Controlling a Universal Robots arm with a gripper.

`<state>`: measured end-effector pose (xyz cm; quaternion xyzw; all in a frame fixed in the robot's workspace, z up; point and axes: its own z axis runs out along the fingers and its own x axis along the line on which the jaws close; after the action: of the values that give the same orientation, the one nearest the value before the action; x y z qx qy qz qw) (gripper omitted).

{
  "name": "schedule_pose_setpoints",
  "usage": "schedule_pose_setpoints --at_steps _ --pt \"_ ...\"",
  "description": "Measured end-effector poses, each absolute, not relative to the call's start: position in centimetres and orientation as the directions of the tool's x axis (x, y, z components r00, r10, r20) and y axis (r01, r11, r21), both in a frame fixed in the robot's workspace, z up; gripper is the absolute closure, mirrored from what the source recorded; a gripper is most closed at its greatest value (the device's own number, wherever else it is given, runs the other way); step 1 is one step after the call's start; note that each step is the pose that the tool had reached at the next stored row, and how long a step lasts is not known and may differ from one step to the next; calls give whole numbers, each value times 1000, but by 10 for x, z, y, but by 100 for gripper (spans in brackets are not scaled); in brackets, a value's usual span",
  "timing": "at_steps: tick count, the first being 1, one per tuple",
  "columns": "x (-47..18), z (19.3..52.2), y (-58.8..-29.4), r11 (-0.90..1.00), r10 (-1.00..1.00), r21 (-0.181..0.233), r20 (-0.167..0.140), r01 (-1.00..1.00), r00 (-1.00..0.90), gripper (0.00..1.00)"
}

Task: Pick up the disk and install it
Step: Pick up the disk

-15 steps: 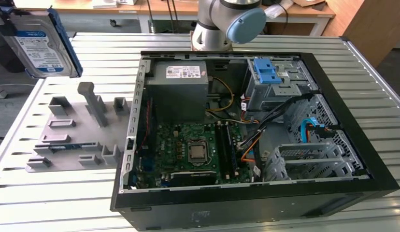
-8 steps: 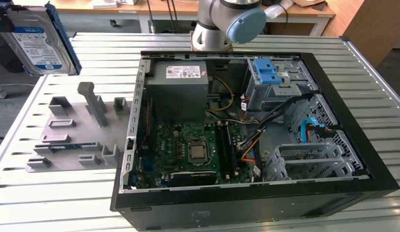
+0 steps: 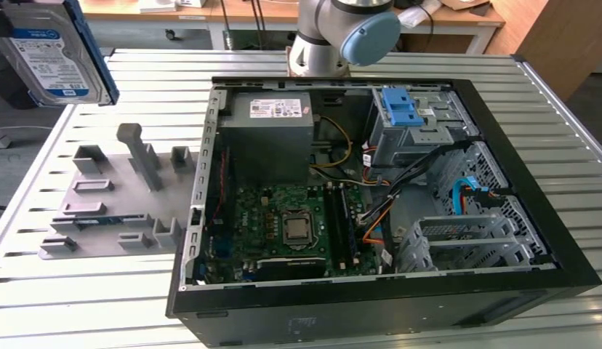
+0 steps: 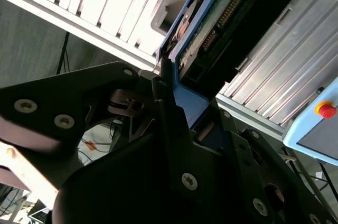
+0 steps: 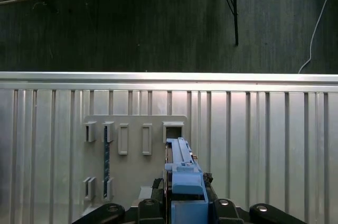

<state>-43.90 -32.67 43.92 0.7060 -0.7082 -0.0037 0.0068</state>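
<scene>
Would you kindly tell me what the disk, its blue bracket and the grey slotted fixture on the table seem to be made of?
The disk looks metal-bodied: silvery casing under a glossy white-and-blue label. Its bracket is probably moulded plastic, uniformly matte blue. The fixture seems plastic too, perhaps printed: flat matte grey, blocky posts.

A pale, ribbed metal table (image 3: 97, 305) stands on a dark grey floor (image 5: 132, 23), and in the exterior view light wooden desks (image 3: 252, 9) and a wooden cabinet (image 3: 558, 36) stand behind it under even light.
</scene>
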Motion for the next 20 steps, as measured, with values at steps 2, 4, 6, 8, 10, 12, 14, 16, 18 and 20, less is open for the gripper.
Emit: schedule_pose_setpoints --at_steps 2,4,6,8,10,12,14,16,18,20 --pt "-439 443 -327 3 -1000 15 4 -1000 -3 64" --pt "-439 447 -327 3 -1000 15 4 -1000 -3 64" --pt "-439 451 -327 3 -1000 15 4 -1000 -3 64" --pt "-439 455 -327 3 -1000 15 4 -1000 -3 64" --pt "-439 459 -327 3 -1000 15 4 -1000 -3 64" --pt "-439 463 -327 3 -1000 15 4 -1000 -3 64" --pt "-439 467 -327 3 -1000 15 4 -1000 -3 64" --pt "-439 470 -327 3 -1000 15 4 -1000 -3 64" --pt "-439 474 -327 3 -1000 15 4 -1000 -3 64" --pt "-439 478 -327 3 -1000 15 2 -1000 -3 64"
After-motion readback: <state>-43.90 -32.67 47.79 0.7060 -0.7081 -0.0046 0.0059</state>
